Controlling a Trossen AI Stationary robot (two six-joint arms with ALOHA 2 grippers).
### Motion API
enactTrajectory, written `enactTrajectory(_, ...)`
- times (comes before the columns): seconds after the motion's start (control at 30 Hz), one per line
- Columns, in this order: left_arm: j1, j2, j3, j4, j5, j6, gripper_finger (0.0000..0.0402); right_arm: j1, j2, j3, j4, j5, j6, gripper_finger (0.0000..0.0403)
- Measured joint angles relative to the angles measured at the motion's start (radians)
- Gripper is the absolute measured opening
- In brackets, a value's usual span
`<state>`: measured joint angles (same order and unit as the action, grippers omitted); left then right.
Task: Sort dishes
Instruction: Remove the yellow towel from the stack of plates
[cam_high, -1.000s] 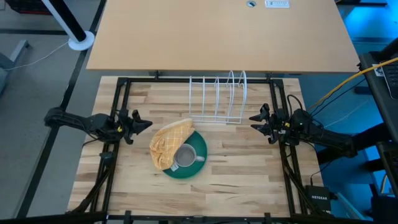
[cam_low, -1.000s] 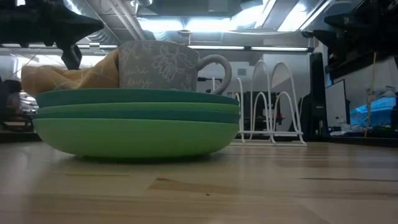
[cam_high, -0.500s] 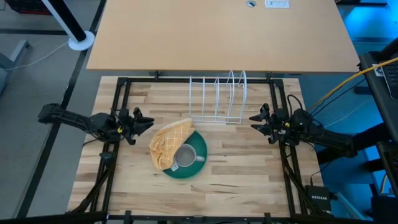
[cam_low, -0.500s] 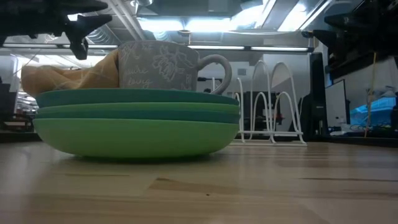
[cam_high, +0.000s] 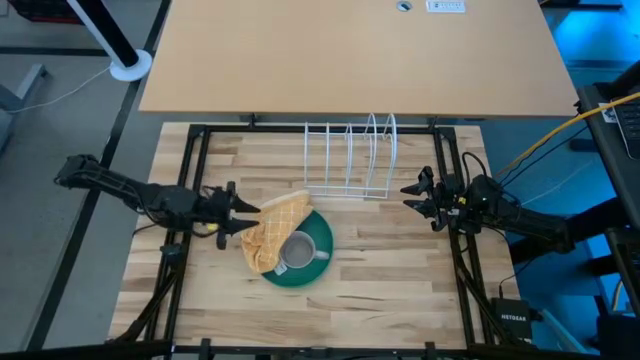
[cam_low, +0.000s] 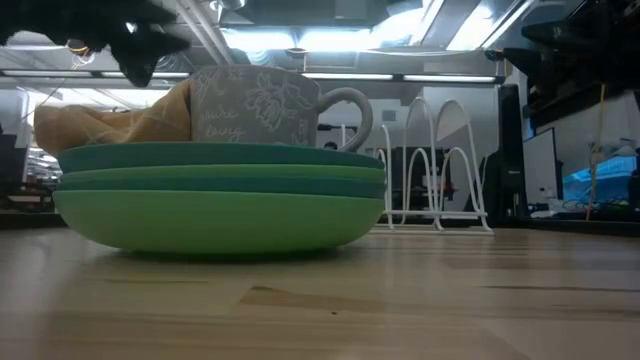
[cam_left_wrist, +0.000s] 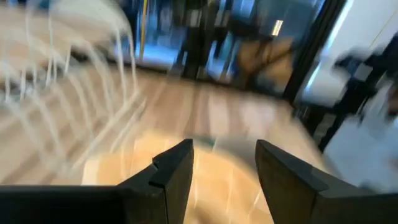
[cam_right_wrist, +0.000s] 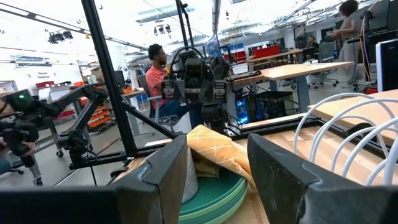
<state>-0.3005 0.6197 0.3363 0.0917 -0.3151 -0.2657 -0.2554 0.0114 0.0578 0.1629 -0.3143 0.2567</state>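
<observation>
Four stacked plates (cam_low: 215, 195) carry one mug (cam_high: 297, 251) and one cloth (cam_high: 268, 230); left pincer (cam_high: 243, 212) and right pincer (cam_high: 409, 194) both open.

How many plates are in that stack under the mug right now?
4 show edge-on in the low view: a dark teal plate on top under the mug and cloth, then a green plate, a second teal plate beneath, and a light green plate at the bottom. Thinner ones could be hidden between.

Stack of green and teal plates (cam_low: 215, 195) mid-table, grey handled mug (cam_low: 262, 106) upright on top
</observation>
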Motion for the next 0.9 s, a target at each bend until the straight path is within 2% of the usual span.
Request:
enactTrajectory(0.17, -0.001, 0.1, 0.054, -0.111, -0.002, -0.065, 0.017, 0.0, 0.0, 0.0, 0.0, 0.0, 0.0, 0.0175)
enactTrajectory(0.53, 0.003, 0.21, 0.061, -0.164, -0.007, -0.119, 0.0171, 0.0, 0.0, 0.0, 0.0, 0.0, 0.0, 0.0175)
enactTrajectory(0.9, 0.003, 0.378, 0.061, -0.109, 0.012, -0.266, 0.0171, 0.0, 0.0, 0.0, 0.0, 0.0, 0.0, 0.0175)
